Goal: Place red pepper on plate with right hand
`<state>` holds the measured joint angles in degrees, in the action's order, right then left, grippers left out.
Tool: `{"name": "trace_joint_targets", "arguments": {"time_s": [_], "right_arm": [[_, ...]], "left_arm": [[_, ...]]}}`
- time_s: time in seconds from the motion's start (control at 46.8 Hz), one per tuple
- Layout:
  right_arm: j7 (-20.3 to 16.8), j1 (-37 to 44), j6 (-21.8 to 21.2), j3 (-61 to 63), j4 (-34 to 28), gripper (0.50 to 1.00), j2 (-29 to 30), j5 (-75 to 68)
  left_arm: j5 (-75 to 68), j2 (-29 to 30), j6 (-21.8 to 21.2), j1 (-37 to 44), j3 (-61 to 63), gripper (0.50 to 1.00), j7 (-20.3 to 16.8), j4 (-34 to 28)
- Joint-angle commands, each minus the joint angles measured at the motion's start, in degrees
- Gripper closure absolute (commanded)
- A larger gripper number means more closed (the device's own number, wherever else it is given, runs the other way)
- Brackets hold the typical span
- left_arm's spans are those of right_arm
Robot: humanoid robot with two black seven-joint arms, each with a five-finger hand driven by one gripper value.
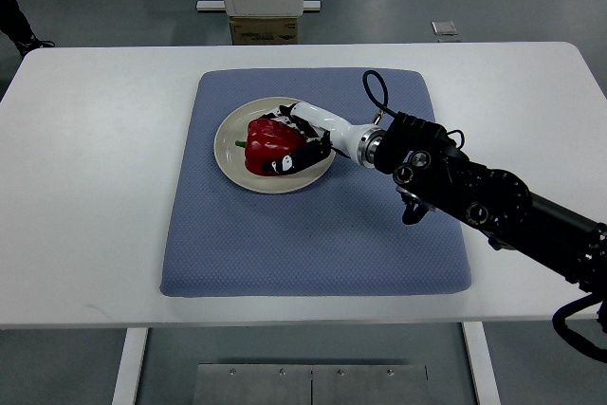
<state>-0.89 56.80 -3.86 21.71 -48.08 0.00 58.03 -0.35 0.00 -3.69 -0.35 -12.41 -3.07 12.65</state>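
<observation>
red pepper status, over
Right hand shut on red pepper. Pepper over the plate, not released. Left hand out of view. Nothing in the way.

The right hand (302, 142) hides the red pepper's (272, 142) right side, and the picture's right edge cuts its arm off.

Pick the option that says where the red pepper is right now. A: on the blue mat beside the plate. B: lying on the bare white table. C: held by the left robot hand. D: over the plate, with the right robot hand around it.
D: the red pepper sits over the plate, with the right robot hand wrapped around it.
</observation>
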Motion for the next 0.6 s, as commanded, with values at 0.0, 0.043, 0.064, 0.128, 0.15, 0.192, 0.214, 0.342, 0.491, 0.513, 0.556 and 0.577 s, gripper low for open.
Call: {"name": "trace_joint_targets", "arguments": {"time_s": [0.0, 0.043, 0.064, 0.128, 0.15, 0.192, 0.214, 0.342, 0.491, 0.513, 0.556, 0.577], "right_arm": [[0.01, -0.2, -0.01, 0.0, 0.0, 0.679, 0.0, -0.02], [0.01, -0.63, -0.01, 0.08, 0.0, 0.634, 0.0, -0.11], [0.01, -0.64, -0.01, 0.08, 0.0, 0.616, 0.0, -0.11], [0.01, -0.64, -0.01, 0.17, 0.0, 0.559, 0.0, -0.46], [0.01, -0.64, -0.01, 0.17, 0.0, 0.542, 0.0, -0.55], [0.01, -0.64, -0.01, 0.26, 0.0, 0.517, 0.0, -0.81], [0.01, -0.64, -0.01, 0.26, -0.08, 0.515, 0.0, -0.9], [0.01, -0.37, -0.01, 0.43, -0.09, 0.511, 0.0, -1.6], [0.01, -0.2, -0.01, 2.36, -0.44, 0.511, 0.0, -2.74], [0.09, -0.11, -0.01, 2.72, -0.61, 0.511, 0.0, -3.18], [0.1, -0.02, -0.01, 3.24, -1.05, 0.511, -0.87, -4.15], [0.1, -0.02, -0.01, 3.6, -1.31, 0.511, -1.49, -4.85]], "left_arm": [[0.0, 0.0, 0.0, 0.0, 0.01, 0.5, 0.0, 0.0], [0.0, 0.0, 0.0, 0.0, 0.01, 0.5, 0.0, 0.0], [0.0, 0.0, 0.0, 0.0, 0.01, 0.5, 0.0, 0.09], [0.0, 0.0, 0.0, 0.0, -0.07, 0.5, 0.0, 0.0], [0.0, 0.0, 0.0, 0.0, -0.07, 0.5, 0.0, 0.0], [0.0, 0.0, 0.0, 0.0, 0.01, 0.5, 0.0, 0.0], [0.0, 0.0, 0.0, 0.0, 0.01, 0.5, 0.0, 0.0], [0.0, 0.0, 0.0, 0.0, -0.07, 0.5, 0.0, 0.0], [0.0, 0.0, 0.0, 0.0, -0.07, 0.5, 0.0, 0.0], [0.0, 0.0, 0.0, 0.0, 0.01, 0.5, 0.0, 0.0], [0.0, 0.0, 0.0, 0.0, 0.01, 0.5, 0.0, 0.0], [0.0, 0.0, 0.0, 0.0, -0.07, 0.5, 0.0, 0.0]]}}
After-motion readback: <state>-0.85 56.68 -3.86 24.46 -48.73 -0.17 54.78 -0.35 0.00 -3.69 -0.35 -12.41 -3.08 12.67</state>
